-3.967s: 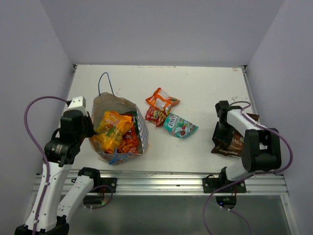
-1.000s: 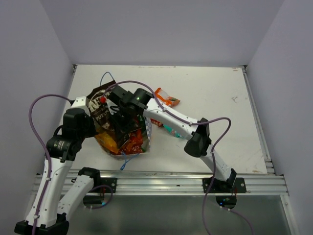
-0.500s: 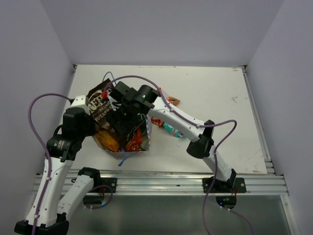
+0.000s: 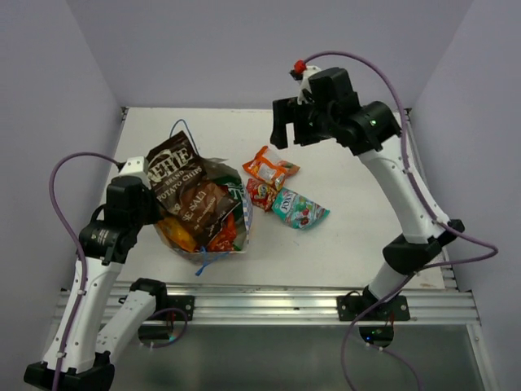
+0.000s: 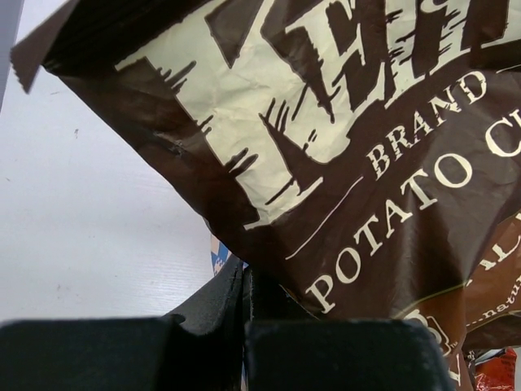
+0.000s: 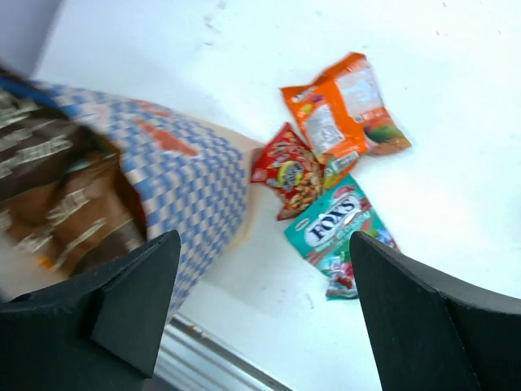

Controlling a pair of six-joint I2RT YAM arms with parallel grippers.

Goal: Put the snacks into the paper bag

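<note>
overhead view of a white bench (image 4: 358, 171) with two robot arms. the paper bag (image 6: 195, 171) stands at the left-centre of the bench, near your left arm, its mouth open and its blue checked side facing right. a large dark brown potato chip packet (image 4: 181, 181) lies slanted across the mouth, its top end sticking out past the bag's far left rim. red-orange and yellow packets show beneath it inside the bag.

three snacks lie on the bench just right of the bag, close together: an orange packet (image 4: 270, 167) farthest back, a small red packet (image 4: 260, 194) in front of it and nearest the bag, and a teal packet (image 4: 299, 208) to the right of the red one.

your left claw (image 5: 246, 281) is closed tight at the bag's left side, right under the brown packet; you cannot tell whether it pinches the paper. your right claw (image 4: 291, 129) hangs high above the far middle of the bench, spread wide and holding nothing, with the three loose packets below it.
</note>
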